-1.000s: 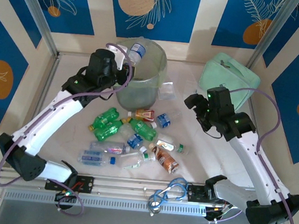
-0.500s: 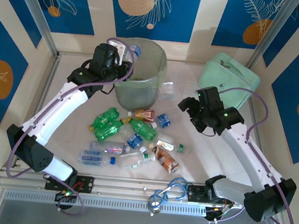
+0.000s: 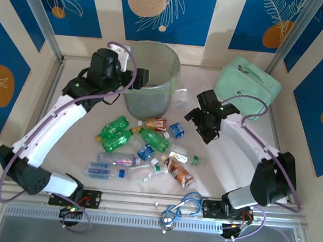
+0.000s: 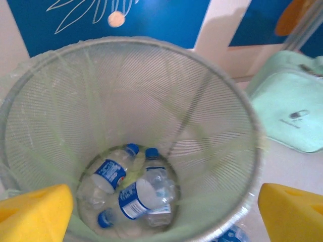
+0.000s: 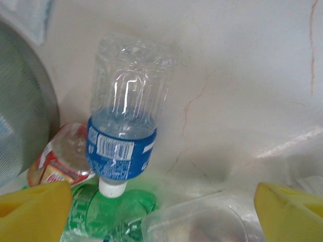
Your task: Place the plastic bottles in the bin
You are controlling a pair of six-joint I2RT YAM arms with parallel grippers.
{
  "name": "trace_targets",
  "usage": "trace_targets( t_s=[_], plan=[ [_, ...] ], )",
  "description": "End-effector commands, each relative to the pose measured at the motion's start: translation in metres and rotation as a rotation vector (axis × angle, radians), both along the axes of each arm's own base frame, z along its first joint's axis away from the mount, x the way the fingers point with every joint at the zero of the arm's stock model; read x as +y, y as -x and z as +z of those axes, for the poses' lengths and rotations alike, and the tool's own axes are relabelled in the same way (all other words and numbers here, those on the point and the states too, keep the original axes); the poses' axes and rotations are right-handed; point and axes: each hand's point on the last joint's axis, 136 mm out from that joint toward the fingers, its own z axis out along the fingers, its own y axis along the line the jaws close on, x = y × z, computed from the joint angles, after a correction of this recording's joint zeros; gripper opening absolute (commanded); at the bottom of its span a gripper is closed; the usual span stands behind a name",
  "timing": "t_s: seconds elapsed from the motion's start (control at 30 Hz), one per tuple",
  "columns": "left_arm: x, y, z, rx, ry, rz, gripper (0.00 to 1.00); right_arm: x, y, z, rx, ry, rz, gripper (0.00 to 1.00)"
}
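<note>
On the near table, the plastic bottles lie heaped, likely light, crushed, slippery; your right gripper, spread and empty, hovers over a blue-labelled bottle, so pinch across its label. At 12 o'clock, the left gripper gapes empty above the bin

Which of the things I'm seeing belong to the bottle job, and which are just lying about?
Part of the job:
- tall round mesh bin with a translucent pale-green liner
- crushed plastic bottles, clear, green and brown, scattered in front of it
- blue-labelled clear bottles already lying inside it

Just lying about:
- mint-green zippered soft case, far right
- small clear plastic wrapper beside the bin
</note>
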Motion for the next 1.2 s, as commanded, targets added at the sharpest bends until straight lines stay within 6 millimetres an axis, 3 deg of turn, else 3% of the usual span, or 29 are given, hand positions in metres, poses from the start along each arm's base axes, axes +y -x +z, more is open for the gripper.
trace_targets(
  t_s=[0.0, 0.13, 0.3, 0.67, 0.83, 1.17],
  plan=[
    [-0.01, 0.03, 0.029, -0.06, 0.132, -0.125, 0.94, 0.011, -0.02, -0.005, 0.015, -0.05, -0.032, 0.94],
    [-0.022, 0.059, 0.032, -0.044, 0.248, -0.243, 0.97, 0.022, -0.041, -0.023, 0.007, -0.084, -0.02, 0.96],
    [-0.023, 0.074, 0.019, 0.013, 0.316, -0.263, 0.97, 0.025, -0.051, -0.047, 0.044, -0.085, -0.044, 0.96],
    [-0.034, 0.077, -0.013, 0.138, 0.372, -0.292, 0.92, 0.024, -0.062, -0.08, 0.097, -0.091, -0.079, 0.86],
    [-0.038, 0.078, -0.016, 0.156, 0.394, -0.304, 0.9, 0.022, -0.062, -0.09, 0.112, -0.083, -0.081, 0.78],
    [-0.036, 0.077, -0.017, 0.166, 0.388, -0.293, 0.92, 0.018, -0.063, -0.082, 0.079, -0.083, -0.083, 0.62]
  ],
)
